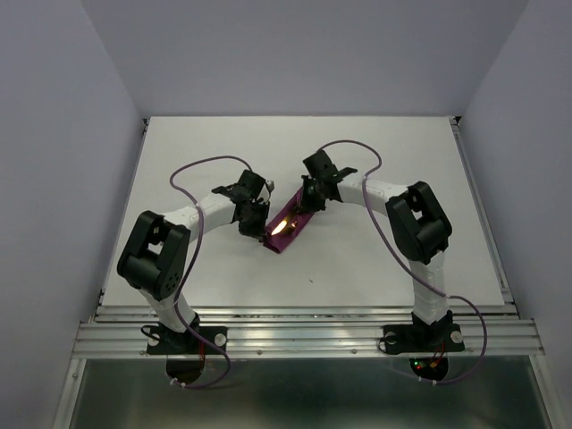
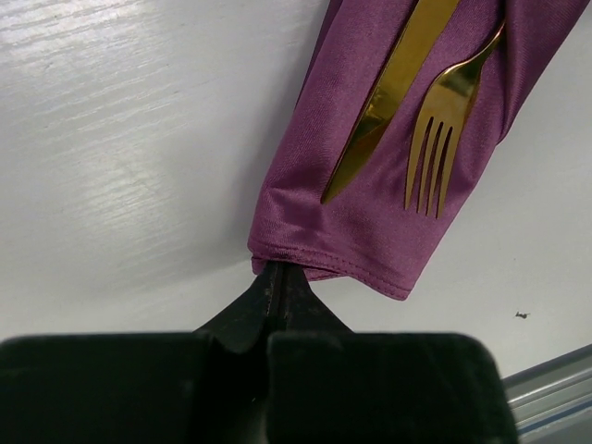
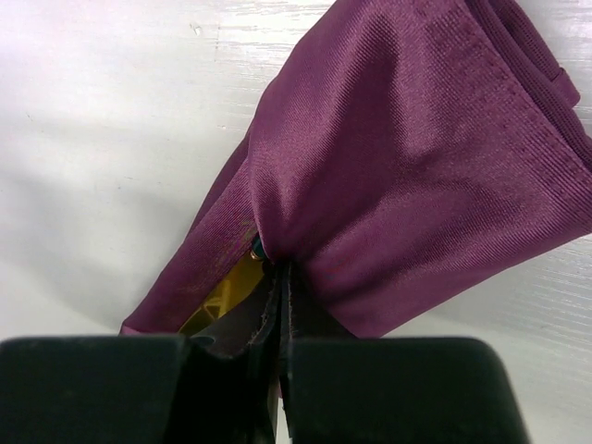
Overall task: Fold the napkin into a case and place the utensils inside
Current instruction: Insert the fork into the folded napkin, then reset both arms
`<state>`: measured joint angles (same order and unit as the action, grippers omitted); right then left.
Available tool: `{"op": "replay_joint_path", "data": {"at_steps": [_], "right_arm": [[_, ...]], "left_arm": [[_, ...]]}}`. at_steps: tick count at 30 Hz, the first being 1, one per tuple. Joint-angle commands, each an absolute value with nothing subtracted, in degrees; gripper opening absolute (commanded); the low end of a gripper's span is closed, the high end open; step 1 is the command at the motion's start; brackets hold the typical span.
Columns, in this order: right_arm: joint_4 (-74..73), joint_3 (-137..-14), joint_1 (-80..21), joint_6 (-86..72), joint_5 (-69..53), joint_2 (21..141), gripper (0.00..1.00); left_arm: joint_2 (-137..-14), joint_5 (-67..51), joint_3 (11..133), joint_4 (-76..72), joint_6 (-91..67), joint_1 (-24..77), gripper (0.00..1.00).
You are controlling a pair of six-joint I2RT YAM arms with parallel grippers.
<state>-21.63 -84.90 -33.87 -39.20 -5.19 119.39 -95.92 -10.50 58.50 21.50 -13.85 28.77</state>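
White surface between pale walls, with both arms reaching in toward its middle from the near edge. The case lies there as a narrow purple strip, slanting from near-left to far-right, with an arm at each end.

The left tool is at the strip's near end. In the left wrist view its fingers are pressed fully together with no gap, and their tips meet exactly at the corner of the hemmed edge of the case. They seem to nip that corner, though the contact is too small to be sure. The cloth just beyond stays flat on the surface.

On top of the cloth lie the knife and the fork, side by side and slightly apart. Their gold ends point toward the hemmed end and stop short of it. The knife is on the left in that view and the fork on the right. The knife runs out of the picture at the top, and the fork's handle goes under the cloth's fold. From above they show only as a gold glint in the strip's trough.

The right tool is at the far end. Its fingers are likewise closed tight, and the case puckers and creases right where it enters them, so a fold is pinched. A yellow patch shows in the fold's opening just left of the fingers.
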Motion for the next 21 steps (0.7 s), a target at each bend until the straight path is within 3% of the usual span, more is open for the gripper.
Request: {"op": "replay_joint_path", "data": {"at_steps": [1, 8, 11, 12, 15, 21], "right_arm": [[-22.8, -87.8, -34.5, -37.4, -4.4, 117.3, 0.02], [-25.0, -89.6, -34.5, -36.0, 5.5, 109.0, 0.08], [-27.6, -89.3, -33.9, -35.7, 14.7, 105.3, 0.38], [-29.7, -89.0, -33.1, -35.9, 16.4, 102.8, 0.63], [-36.1, -90.8, -31.9, -36.6, 22.3, 97.5, 1.00], [-43.1, -88.2, -31.9, -37.2, 39.5, 87.9, 1.00]], "left_arm": [[-91.9, -9.1, 60.9, 23.8, -13.5, 28.8, 0.00], [-88.9, -6.6, 65.8, 27.9, -13.1, 28.8, 0.00], [-87.6, -6.3, 68.0, 28.6, -12.9, 28.8, 0.00], [-87.2, -6.6, 69.0, 28.5, -12.7, 28.8, 0.00], [-84.7, -7.4, 70.1, 27.4, -11.9, 28.8, 0.00], [-80.8, -7.7, 73.2, 24.4, -13.2, 28.6, 0.00]]}}
